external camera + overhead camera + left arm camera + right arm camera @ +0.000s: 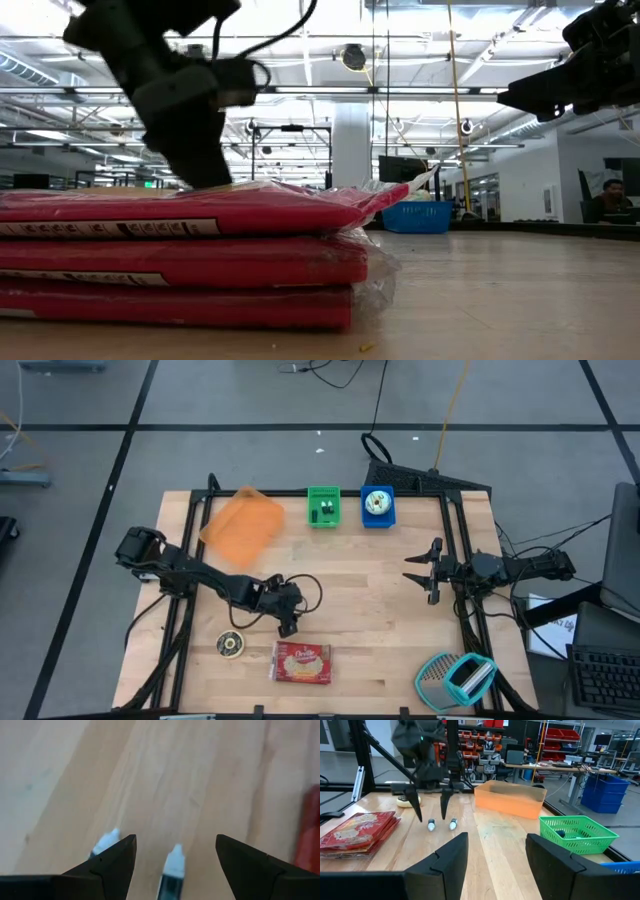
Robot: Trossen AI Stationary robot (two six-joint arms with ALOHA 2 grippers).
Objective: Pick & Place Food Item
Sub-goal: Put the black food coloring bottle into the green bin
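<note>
High view — left gripper point(288, 626) spread open, empty, above table.
Best lowered squarely over small white-tipped bottle just beyond fingertips — then closed.

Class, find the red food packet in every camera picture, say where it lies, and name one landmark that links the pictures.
High view: red food packet low, centre-left.
Low view: fills the lower left.
Left wrist view: a red sliver at the right edge.
Right wrist view: left, on the wood.
Shared landmark: the left tool, beside the packet.
</note>
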